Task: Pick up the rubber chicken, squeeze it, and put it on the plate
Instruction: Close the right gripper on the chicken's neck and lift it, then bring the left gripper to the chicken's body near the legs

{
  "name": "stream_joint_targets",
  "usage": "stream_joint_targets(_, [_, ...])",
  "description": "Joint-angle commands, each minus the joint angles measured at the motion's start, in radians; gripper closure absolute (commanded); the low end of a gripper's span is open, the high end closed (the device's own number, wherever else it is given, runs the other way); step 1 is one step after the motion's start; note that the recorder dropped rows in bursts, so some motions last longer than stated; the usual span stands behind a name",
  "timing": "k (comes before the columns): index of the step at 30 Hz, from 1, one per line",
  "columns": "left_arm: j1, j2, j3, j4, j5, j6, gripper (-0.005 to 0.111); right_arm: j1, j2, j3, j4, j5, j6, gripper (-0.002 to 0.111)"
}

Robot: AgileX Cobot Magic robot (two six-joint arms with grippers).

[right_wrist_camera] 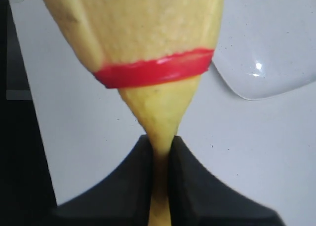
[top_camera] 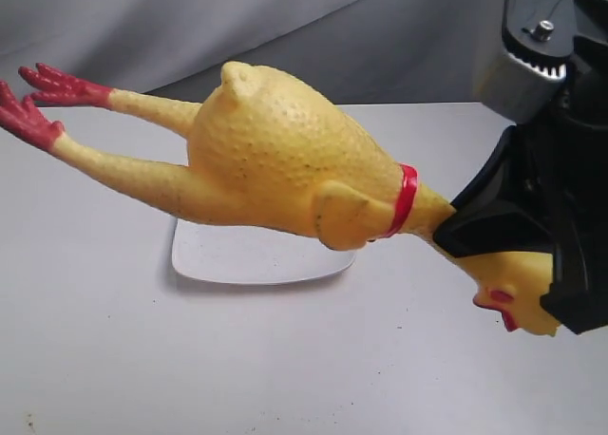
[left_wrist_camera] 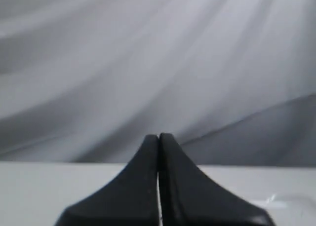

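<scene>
the right gripper pinches the neck of the long yellow bumpy rubber chicken, likely squeezing it, body aloft with the glossy white square plate at its six o'clock; left gripper closed, empty.

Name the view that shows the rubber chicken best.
Exterior view: the rubber chicken shows from feet to head. Right wrist view shows only part of its body and its neck, pinched in the right end effector. Left wrist view shows none of it.

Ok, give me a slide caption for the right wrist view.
Right gripper pinches the rubber chicken by the neck near its red band, plate lying beyond.
</scene>
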Motion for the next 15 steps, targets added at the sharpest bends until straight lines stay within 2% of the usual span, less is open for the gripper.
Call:
stream_joint_targets(1, [0.003, -0.003, 0.005, 0.000, -0.324, -0.172, 0.106, 0.003, -0.010, -0.002, 0.041, -0.010, -0.001, 0.108])
stream_joint_targets(4, [0.003, -0.003, 0.005, 0.022, -0.571, -0.285, 0.106, 0.003, -0.008, -0.002, 0.041, -0.016, -0.001, 0.108])
stream_joint_targets(6, [0.003, -0.003, 0.005, 0.094, -0.706, -0.366, 0.106, 0.003, -0.008, -0.002, 0.041, -0.027, -0.001, 0.108])
stream_joint_targets(8, [0.003, -0.003, 0.005, 0.161, -0.789, -0.373, 0.106, 0.003, -0.008, -0.002, 0.041, -0.034, -0.001, 0.108])
stream_joint_targets(10, [0.003, -0.003, -0.009, 0.266, -0.717, -0.412, 0.106, 0.003, -0.008, -0.002, 0.043, -0.039, -0.001, 0.108])
stream_joint_targets(13, [0.003, -0.003, -0.117, 0.538, -0.484, -0.490, 0.106, 0.003, -0.008, -0.002, 0.043, -0.039, -0.001, 0.108])
stream_joint_targets(15, [0.003, 0.032, -0.196, 0.735, -0.470, -0.600, 0.106, 0.003, -0.008, -0.002, 0.043, -0.045, -0.001, 0.108])
